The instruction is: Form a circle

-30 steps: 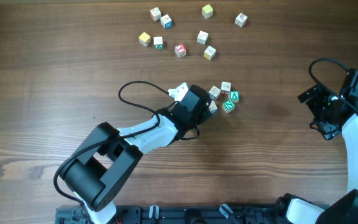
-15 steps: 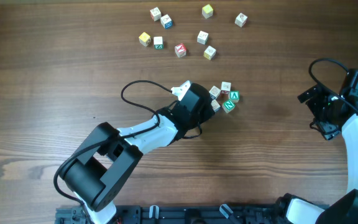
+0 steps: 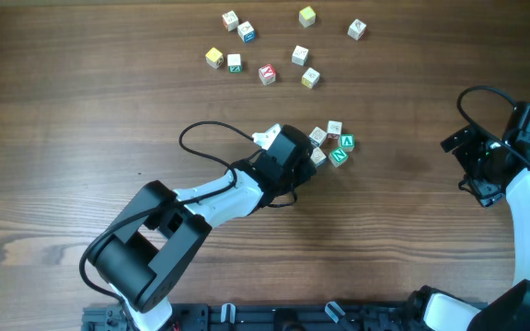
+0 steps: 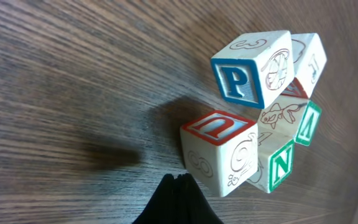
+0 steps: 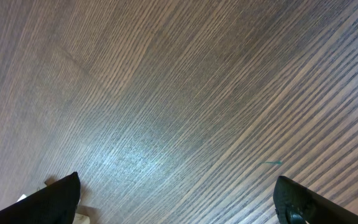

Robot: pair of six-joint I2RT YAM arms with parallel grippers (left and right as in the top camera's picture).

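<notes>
While the circle is bunched together, its ring looks ragged, likely unfinished; left tool, closed on nothing, sits just beside it; right tool spread wide, empty.

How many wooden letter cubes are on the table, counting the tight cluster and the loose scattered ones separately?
Small pale wooden letter cubes in the tight cluster: 5
Small pale wooden letter cubes scattered loose: 9
Total: 14
</notes>
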